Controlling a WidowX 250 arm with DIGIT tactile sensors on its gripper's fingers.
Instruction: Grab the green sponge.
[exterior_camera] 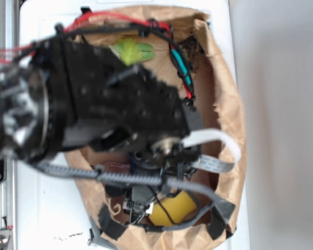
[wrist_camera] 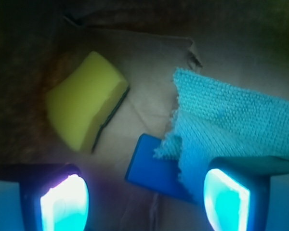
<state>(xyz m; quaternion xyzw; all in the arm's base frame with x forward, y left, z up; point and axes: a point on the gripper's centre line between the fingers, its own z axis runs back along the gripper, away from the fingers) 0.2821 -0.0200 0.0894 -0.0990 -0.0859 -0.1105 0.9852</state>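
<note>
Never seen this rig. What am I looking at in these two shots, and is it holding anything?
The machine is a small robot arm, black with red and blue cables. The exterior view looks down from above, so the arm's body blocks most of the scene. Under it is an open brown paper bag on a white table. A lime-green plush toy shows near the top, and the yellow sponge peeks out at the bottom.

The wrist view comes from a camera on the arm, looking down between the gripper pads, the two glowing cyan shapes at the bottom edge. Below it lie the yellow sponge with a dark underside, a blue block, and a teal cloth partly draped over the block.

The jaws stand wide apart with nothing between them, so nothing is held.
</note>
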